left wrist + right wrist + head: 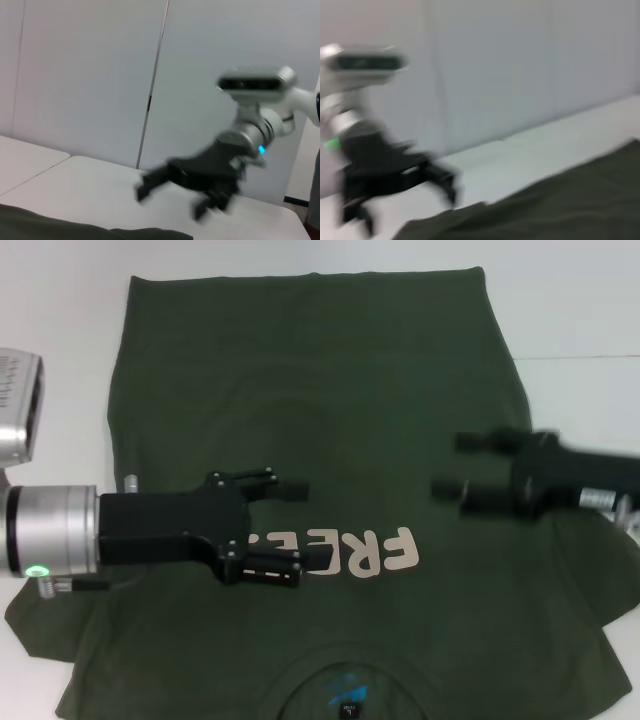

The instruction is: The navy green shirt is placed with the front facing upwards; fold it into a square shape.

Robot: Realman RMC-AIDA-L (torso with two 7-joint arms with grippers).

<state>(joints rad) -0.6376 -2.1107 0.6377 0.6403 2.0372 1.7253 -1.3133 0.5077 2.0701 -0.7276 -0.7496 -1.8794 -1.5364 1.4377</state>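
Spread flat and face up on a pale white tabletop (580, 300): the large dark olive-green cotton shirt (330, 390) with beige "FREE!" lettering (375, 552), round neckline (345, 680) and small blue print nearest the robot, hem edge farthest, long axis running straight away from the body. Above the chest, at about the lettering's level, the black left gripper (305, 525), fingers apart and empty, pointing inward across the cloth. Opposite it, slightly farther out over the shirt's other half, the black right gripper (452, 465), fingers likewise apart and holding nothing, pointing back toward the left one. Both hovering inboard, with sleeves and side edges lying outward of each. No fold made yet, by the look of it. Likely next: each arm out to its own side's sleeve, neither clearly nearer.
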